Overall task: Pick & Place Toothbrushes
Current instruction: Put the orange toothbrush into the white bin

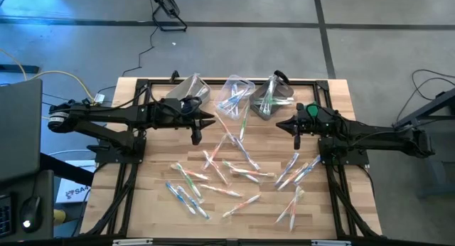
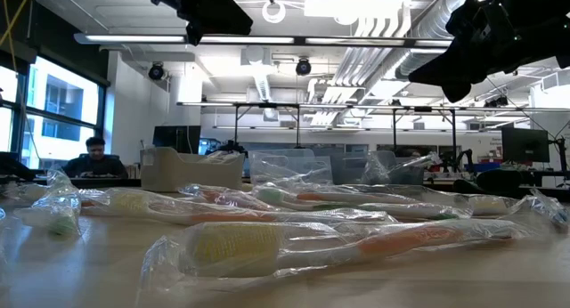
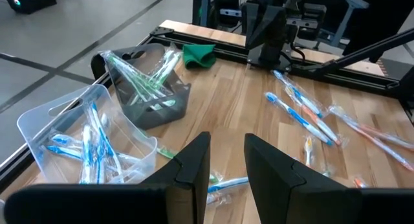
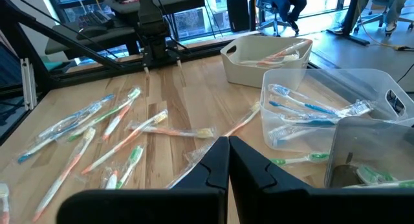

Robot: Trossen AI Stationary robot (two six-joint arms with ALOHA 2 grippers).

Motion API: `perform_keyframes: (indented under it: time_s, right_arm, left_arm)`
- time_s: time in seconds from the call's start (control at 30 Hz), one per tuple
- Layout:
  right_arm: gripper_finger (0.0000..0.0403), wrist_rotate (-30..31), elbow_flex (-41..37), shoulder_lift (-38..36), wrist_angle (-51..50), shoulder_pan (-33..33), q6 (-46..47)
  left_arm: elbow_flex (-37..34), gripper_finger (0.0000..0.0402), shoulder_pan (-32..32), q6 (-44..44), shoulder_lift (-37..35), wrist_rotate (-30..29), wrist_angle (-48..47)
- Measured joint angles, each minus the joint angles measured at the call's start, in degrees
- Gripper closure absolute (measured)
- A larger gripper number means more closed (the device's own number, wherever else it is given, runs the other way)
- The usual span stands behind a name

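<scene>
Between picks, I judge — the left gripper (image 1: 197, 137) hangs part-open and empty, the right gripper (image 1: 296, 141) shut and empty, above toothbrushes (image 1: 238, 171) scattered over the table (image 1: 153, 217) — next, a reach down for one.

We see our left gripper (image 3: 225, 160) parted, empty, above the table (image 3: 246, 101); toothbrushes (image 3: 304, 114) scattered; three bins (image 3: 152, 88) hold wrapped brushes.
</scene>
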Motion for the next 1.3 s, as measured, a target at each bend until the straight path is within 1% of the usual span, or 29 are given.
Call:
perform_keyframes:
  time_s: [0.2, 0.47, 0.67, 0.77, 0.93, 1.07, 1.17, 1.3]
  right_arm:
    - [0.0401, 0.0, 0.0, 0.0, 0.0, 0.0, -0.3]
    - [0.0401, 0.0, 0.0, 0.0, 0.0, 0.0, -0.4]
    - [0.0401, 0.0, 0.0, 0.0, 0.0, 0.0, -1.9]
    - [0.0401, 0.0, 0.0, 0.0, 0.5, 0.0, -2.4]
    - [0.0401, 0.0, 0.0, 0.0, 1.0, 0.0, -4.5]
    - [0.0401, 0.0, 0.0, 0.0, 2.2, 0.0, -6.1]
    - [0.0401, -0.4, 0.0, 0.0, 2.9, 0.0, -6.6]
    - [0.0401, -0.4, 0.0, 0.0, 3.1, 0.0, -8.1]
  left_arm:
    - [0.0, 0.0309, -0.4, -0.4, 0.0, -0.1, 0.0]
    - [0.0, 0.0309, -4.3, -2.6, 0.8, -0.7, 1.0]
    - [0.1, 0.0309, -7.7, -3.2, 2.0, -3.9, 4.2]
    - [0.0, 0.0309, -9.1, -4.8, 2.3, -6.2, 3.6]
    - [0.0, 0.0309, -11.5, -7.3, 3.4, -7.6, 5.2]
    - [0.0, 0.0309, -13.6, -7.6, 4.8, -9.2, 6.3]
    - [0.0, 0.0309, -14.8, -9.7, 5.9, -11.7, 6.4]
    - [0.0, 0.0309, -15.5, -12.6, 7.2, -12.9, 6.5]
